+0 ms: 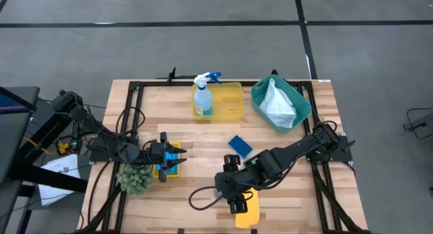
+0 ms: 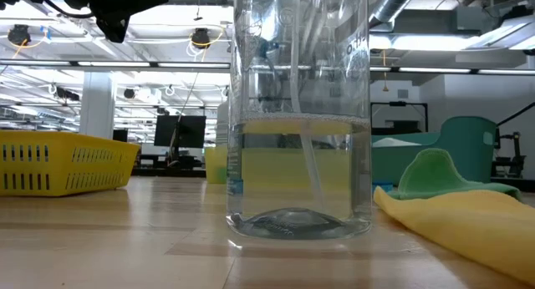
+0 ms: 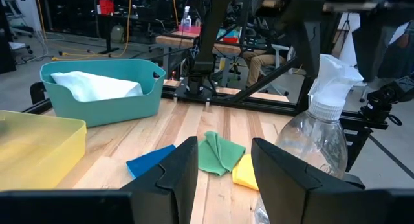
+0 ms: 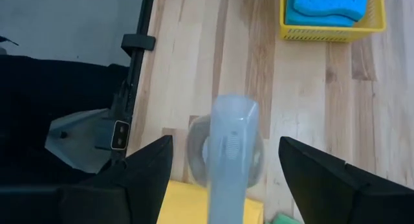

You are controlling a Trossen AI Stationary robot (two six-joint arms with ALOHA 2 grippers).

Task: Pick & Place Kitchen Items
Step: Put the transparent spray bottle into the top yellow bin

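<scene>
High view, item by item: my left gripper [image 1: 164, 158] hangs over the small yellow tray [image 1: 177, 147], which holds two stacked blue sponges [image 1: 170, 159], with the spiky green ball [image 1: 135, 179] just beside it (a careless descent could knock the ball or drag the tray, I judge). My right gripper [image 1: 237, 201] is at the near edge, next to the yellow cloth [image 1: 247, 212]. The large yellow tray [image 1: 231, 102] holds the blue-liquid spray bottle [image 1: 202, 99] upright. The teal bin [image 1: 260, 97] holds a white cloth [image 1: 277, 104]. A loose sponge [image 1: 239, 146] lies on bare wood between the arms. Low view: the clear bottle [image 2: 297, 139] stands upright on the table, part filled, the yellow cloth close beside it and a green cloth [image 2: 435, 174] beyond that cloth. It is tall and narrow, so an off-centre squeeze would likely tip it and spill it. Left wrist view: my left jaws are apart with nothing between them, looking across at the green cloth, the loose sponge and the bottle. Right wrist view: my right jaws are wide apart, straddling the bottle's trigger head without touching it. Closing on that slick head rather than the body risks a slip, and the cloth edge might snag.
</scene>
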